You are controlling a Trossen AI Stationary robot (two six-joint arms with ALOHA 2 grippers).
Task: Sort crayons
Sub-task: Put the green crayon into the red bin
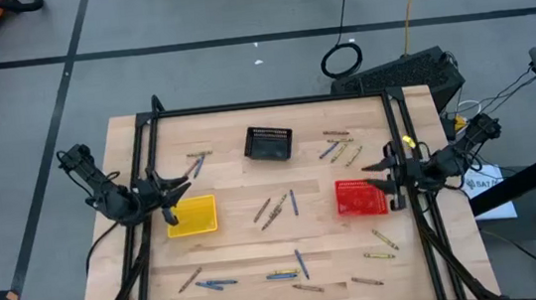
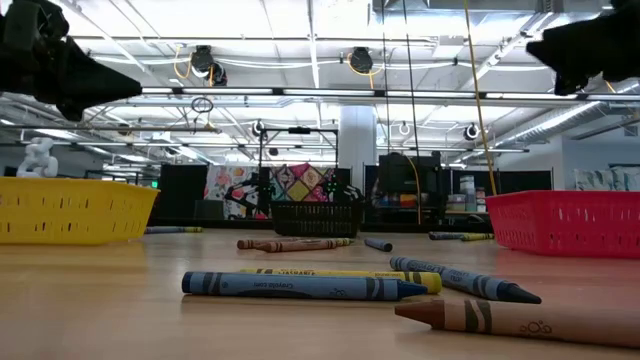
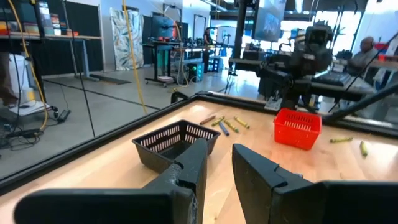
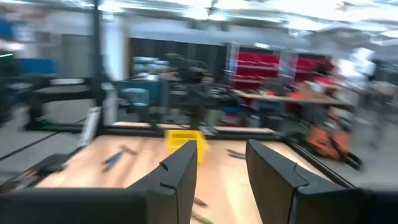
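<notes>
- From my remote station I see three mesh baskets on the wooden table (image 1: pixel 261 271): one black basket (image 1: pixel 268 143) at the far middle, one yellow basket (image 1: pixel 193 216) on the left, one red basket (image 1: pixel 361 197) on the right.
- My left gripper (image 1: pixel 175 194) hangs above the table at the yellow basket's left edge, its fingers parted by a narrow gap and holding nothing.
- My right gripper (image 1: pixel 382 174) hangs at the red basket's right edge, fingers spread wider, also empty.
- The crayons (image 1: pixel 276 207) lie loose on the wood, none visibly inside a basket; I count roughly twenty.
- About three sit between the yellow and red baskets, three by the black basket's left, some five to its right.
- The rest are strung along the near edge, blue ones mixed with yellowish and brown.
</notes>
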